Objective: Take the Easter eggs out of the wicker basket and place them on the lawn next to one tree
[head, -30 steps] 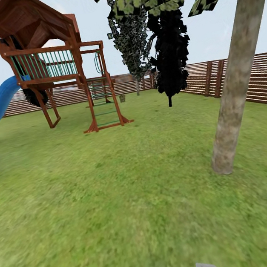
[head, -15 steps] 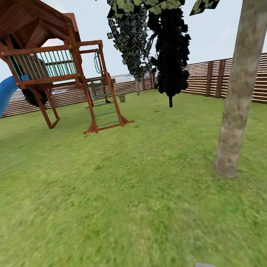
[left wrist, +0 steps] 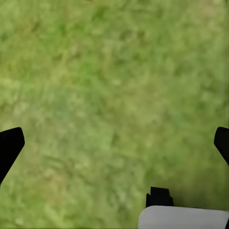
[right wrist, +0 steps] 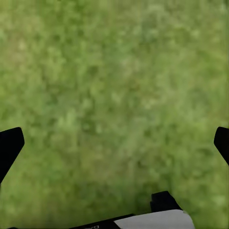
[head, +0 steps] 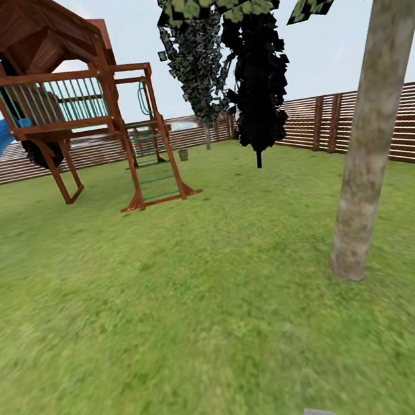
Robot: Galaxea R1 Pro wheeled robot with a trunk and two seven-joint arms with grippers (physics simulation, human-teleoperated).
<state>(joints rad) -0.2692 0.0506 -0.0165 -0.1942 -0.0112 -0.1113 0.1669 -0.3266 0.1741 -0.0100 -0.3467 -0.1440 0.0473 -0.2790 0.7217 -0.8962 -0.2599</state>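
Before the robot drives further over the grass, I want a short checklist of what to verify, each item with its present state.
1. Left gripper empty: ok, fingers wide apart over bare lawn.
2. Right gripper empty: ok, fingers wide apart, nothing between them.
3. Wicker basket located: cannot tell; a small brownish object stands far off near the fence, too small to identify.
4. Eggs located: cannot tell from these views.
5. Obstacles noted: ok; the near tree trunk stands ahead to the right, the play tower ahead to the left.
6. Grass between them open: ok.
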